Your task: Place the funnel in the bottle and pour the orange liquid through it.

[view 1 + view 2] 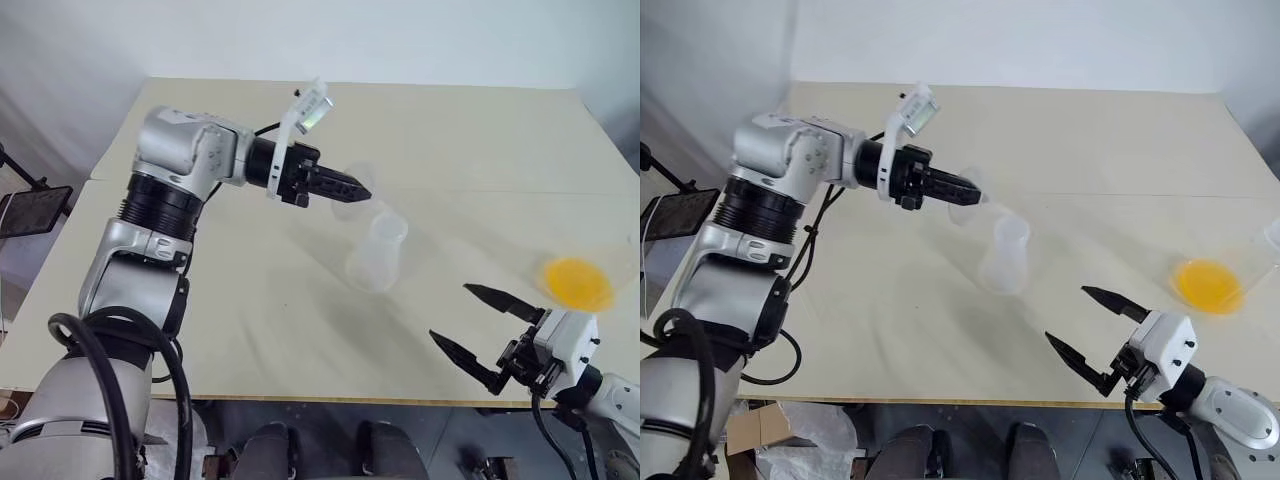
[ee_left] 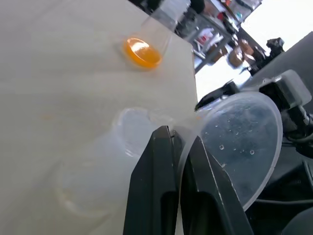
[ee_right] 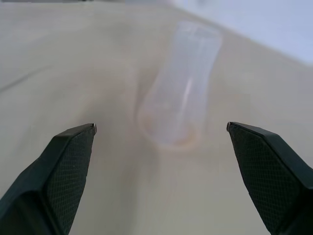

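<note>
Funnel (image 2: pixel 244 142) held above the bottle (image 1: pixel 378 252), not yet seated in its neck

Pinched by its rim in the left gripper (image 1: pixel 352 187), whose fingers are pressed together on the clear plastic, the funnel hangs just above and beside the bottle's open mouth, its wide end tipped sideways and its spout toward the neck. The bottle stands upright and empty at mid-surface (image 1: pixel 450 130). Well to the bottle's right, the orange liquid (image 1: pixel 577 283) sits as a shallow pool in a clear flask (image 2: pixel 156 29). The right gripper (image 1: pixel 474 325) hovers near the flask, fingers spread wide and empty, pointing toward the bottle; the left arm is plainly nearer the bottle.
</note>
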Tool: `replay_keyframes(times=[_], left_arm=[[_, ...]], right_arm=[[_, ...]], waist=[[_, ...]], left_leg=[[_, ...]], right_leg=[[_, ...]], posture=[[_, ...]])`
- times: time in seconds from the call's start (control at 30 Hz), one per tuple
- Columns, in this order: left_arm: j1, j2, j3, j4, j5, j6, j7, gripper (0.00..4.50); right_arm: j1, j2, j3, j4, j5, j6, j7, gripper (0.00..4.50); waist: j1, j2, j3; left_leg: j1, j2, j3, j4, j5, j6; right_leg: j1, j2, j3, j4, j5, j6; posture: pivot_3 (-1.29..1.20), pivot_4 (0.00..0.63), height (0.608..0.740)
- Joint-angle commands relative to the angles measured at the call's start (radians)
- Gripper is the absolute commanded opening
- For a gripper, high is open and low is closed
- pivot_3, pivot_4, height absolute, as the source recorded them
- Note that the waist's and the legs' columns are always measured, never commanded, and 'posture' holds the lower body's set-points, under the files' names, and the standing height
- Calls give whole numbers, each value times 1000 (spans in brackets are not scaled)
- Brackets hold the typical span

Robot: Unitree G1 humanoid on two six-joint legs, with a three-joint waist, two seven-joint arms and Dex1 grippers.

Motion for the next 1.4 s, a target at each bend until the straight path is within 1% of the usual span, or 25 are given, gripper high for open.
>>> replay_keyframes(times=[0.03,0.2,0.53,0.7,0.77,0.8,0.97,1.0,1.03,1.13,1.23,1.33,1.4], left_arm=[[-43,-13,-26,25,53,-40,-35,20],[-80,-54,-39,103,116,-87,-40,20],[-138,-141,-43,228,213,-158,-59,20],[-164,-176,-43,287,261,-200,-65,20],[-168,-186,-36,295,271,-226,-73,570],[-170,-190,-34,297,275,-233,-79,733],[-178,-211,25,310,256,-249,-78,2227],[-175,-211,30,308,259,-252,-80,2581],[-171,-210,33,305,262,-253,-83,2792],[-147,-208,62,280,252,-284,-90,3693],[-99,-205,129,240,215,-355,-93,4477],[38,-183,247,149,148,-558,-134,4477],[139,-141,277,106,135,-625,-179,4477]], right_arm=[[-14,19,-56,-27,31,-26,-44,4500],[-18,44,-87,-19,49,-50,-74,4500],[-24,76,-80,-16,73,-67,-109,4500],[-11,87,-62,-16,55,-80,-114,4500],[-2,95,-54,-18,46,-84,-115,4500],[1,98,-52,-18,43,-87,-115,4500],[14,109,-39,-15,31,-101,-120,4500],[15,111,-36,-14,28,-103,-121,4500],[17,113,-35,-14,27,-104,-121,4500],[16,116,-32,-9,22,-107,-121,4500],[16,117,-30,-5,19,-112,-120,4500],[25,112,-55,0,18,-114,-121,4500],[42,109,-79,3,13,-108,-129,4500]], waist=[[2,0,0],[7,0,0],[5,0,0],[5,-1,0],[6,-1,0],[6,-1,0],[5,-1,0],[5,-1,0],[4,-1,0],[4,-1,0],[4,0,0],[2,1,0],[0,1,0]], left_leg=[[0,0,0,0,0,0],[-1,0,0,1,0,0],[-2,0,0,1,0,0],[-2,0,0,1,0,0],[-2,0,0,1,0,0],[-2,0,0,1,0,0],[-2,0,0,1,0,0],[-2,0,0,1,0,0],[-2,0,0,1,0,0],[-2,0,0,1,0,0],[-2,1,0,1,0,0],[-1,3,0,1,0,0],[-1,4,-1,1,0,0]], right_leg=[[0,0,0,1,0,0],[-1,0,0,0,0,0],[-1,0,0,1,0,0],[-1,0,0,1,0,0],[-1,0,0,1,0,0],[-1,0,0,1,0,0],[-2,0,0,1,0,0],[-2,0,0,1,0,0],[-2,0,0,1,0,0],[-2,0,0,1,0,0],[-2,0,0,2,0,0],[-2,-1,0,2,0,0],[-2,-1,0,4,0,0]], posture=[[0,150,740],[0,150,740],[0,150,740],[0,150,740],[0,150,740],[0,150,740],[0,150,740],[0,150,740],[0,150,740],[0,150,740],[0,150,740],[0,150,740],[0,150,740]])
